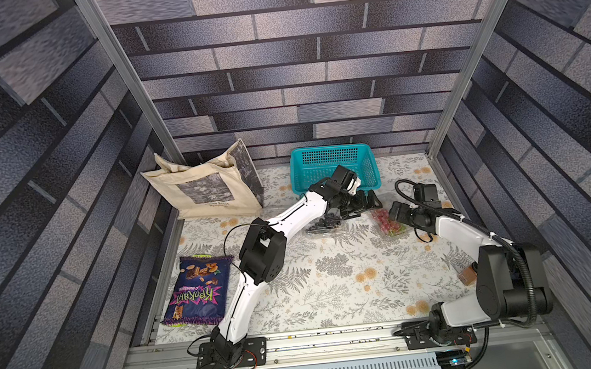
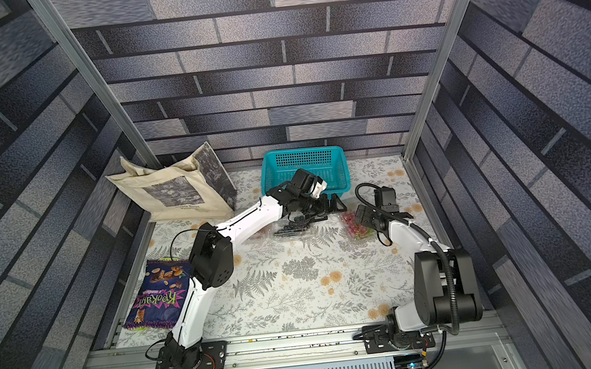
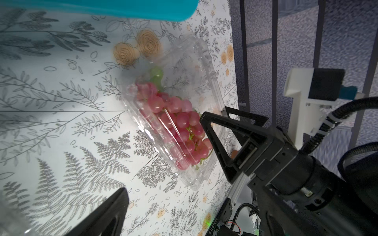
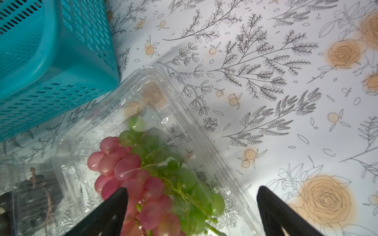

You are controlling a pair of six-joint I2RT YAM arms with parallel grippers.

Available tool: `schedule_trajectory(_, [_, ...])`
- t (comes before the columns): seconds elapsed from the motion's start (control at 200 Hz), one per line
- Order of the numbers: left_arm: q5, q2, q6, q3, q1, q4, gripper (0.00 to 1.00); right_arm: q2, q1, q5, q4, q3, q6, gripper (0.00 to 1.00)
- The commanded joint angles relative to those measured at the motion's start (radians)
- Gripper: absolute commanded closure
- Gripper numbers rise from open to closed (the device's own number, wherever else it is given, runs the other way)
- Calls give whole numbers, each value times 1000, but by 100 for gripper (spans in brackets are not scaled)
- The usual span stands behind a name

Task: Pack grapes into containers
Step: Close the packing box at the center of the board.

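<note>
Two loads sit packed. Nearest, red and green grapes (image 4: 126, 167) lie in a closed container (image 4: 184, 106) straddled by the right gripper (image 4: 192, 190), jaws spread and empty. Dark grapes (image 1: 323, 222) fill a second container (image 1: 328, 231) beside the left gripper (image 1: 369, 203), likewise spread and empty. Farther back is the teal basket (image 1: 321, 160). Likely next: gripping the nearest container.

In both top views the left arm's wrist (image 1: 339, 192) covers part of the dark-grape container (image 1: 328, 231) (image 2: 291, 234), and the left gripper's fingers (image 1: 374, 200) are too small to judge their spread; a small brown object (image 1: 467, 276) by the right arm (image 1: 494, 269) is half hidden — not identifiable. In the wrist views the frame edge cuts the blurred teal basket (image 3: 122, 8), the right gripper's fingers (image 4: 110, 212) and that same container (image 4: 20, 173) — its contents a dark smear.
</note>
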Motion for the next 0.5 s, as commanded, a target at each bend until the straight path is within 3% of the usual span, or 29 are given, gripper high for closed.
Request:
schedule_trajectory(0.0, [-34, -63, 16, -23, 5, -33, 0, -19, 10, 15, -13, -24, -5, 0])
schedule_trajectory(0.496, [-101, -19, -59, -7, -48, -3, 0, -34, 21, 26, -10, -41, -1, 0])
